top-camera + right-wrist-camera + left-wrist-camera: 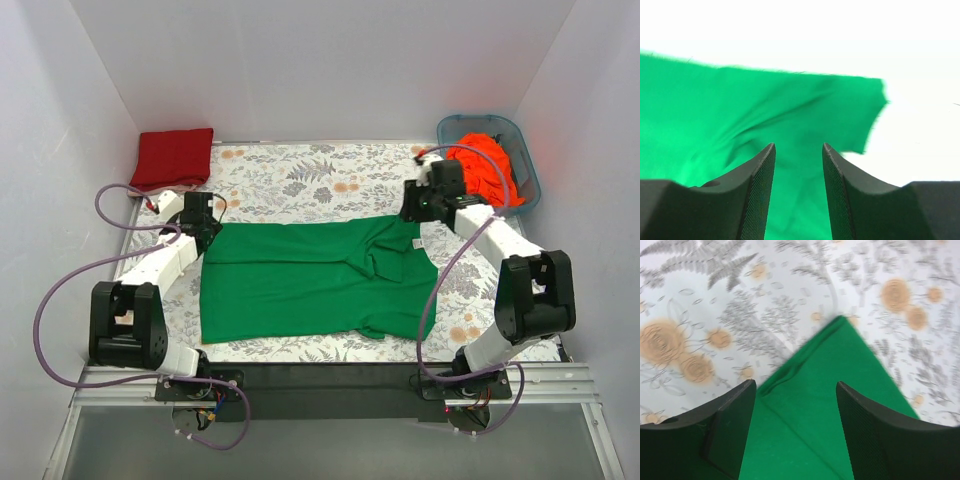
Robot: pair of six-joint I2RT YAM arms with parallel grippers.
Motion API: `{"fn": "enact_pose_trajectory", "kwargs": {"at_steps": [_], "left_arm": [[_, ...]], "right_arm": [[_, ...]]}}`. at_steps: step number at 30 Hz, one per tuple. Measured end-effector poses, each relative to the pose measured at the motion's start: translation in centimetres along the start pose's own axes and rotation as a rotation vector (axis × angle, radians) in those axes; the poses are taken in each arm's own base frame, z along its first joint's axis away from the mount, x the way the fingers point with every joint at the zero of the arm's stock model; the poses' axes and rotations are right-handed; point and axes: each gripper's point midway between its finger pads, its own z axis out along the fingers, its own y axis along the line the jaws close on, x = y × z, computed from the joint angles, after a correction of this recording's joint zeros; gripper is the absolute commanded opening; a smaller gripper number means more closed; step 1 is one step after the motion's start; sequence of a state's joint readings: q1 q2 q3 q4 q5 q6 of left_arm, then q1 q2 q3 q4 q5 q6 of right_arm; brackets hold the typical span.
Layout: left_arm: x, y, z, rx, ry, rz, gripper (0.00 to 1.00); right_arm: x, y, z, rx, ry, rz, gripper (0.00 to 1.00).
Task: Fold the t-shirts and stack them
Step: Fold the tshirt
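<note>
Right wrist background washes out white. The green t-shirt (300, 280) has its far corners beneath the left gripper (795, 390) and right gripper (799, 150); both are parted, seemingly gripping nothing.

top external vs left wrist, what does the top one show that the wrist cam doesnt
Only top external: the folded dark red shirt in the far left corner, the orange shirt in the blue-grey tub, the right gripper, and the full spread of the green shirt. Only left wrist: up close, the left gripper with its fingers apart over a folded corner, nothing pinched. Both: the green shirt, the floral table cover and the left gripper.
</note>
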State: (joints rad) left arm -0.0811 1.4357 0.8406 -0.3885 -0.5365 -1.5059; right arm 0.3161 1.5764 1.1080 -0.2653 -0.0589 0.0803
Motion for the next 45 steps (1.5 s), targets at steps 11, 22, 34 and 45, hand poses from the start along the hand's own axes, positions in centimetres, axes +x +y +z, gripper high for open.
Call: {"fn": "enact_pose_trajectory", "kwargs": {"at_steps": [11,22,34,45], "left_arm": [[1.4,-6.3,1.4,0.167,0.039,0.162,0.59],[4.6,-5.2,4.4,0.108,0.104,0.242,0.58],[4.1,-5.0,4.9,0.079,0.070,0.252,0.57],[3.9,-4.7,5.2,0.061,0.057,0.262,0.57]], "right_arm": [[0.3,-7.8,3.0,-0.078,-0.049,0.406,0.43],[2.4,-7.6,6.2,-0.142,-0.004,0.481,0.42],[2.7,-7.9,6.8,-0.134,-0.014,0.481,0.41],[2.3,-7.7,6.9,-0.159,-0.028,0.462,0.01]]}}
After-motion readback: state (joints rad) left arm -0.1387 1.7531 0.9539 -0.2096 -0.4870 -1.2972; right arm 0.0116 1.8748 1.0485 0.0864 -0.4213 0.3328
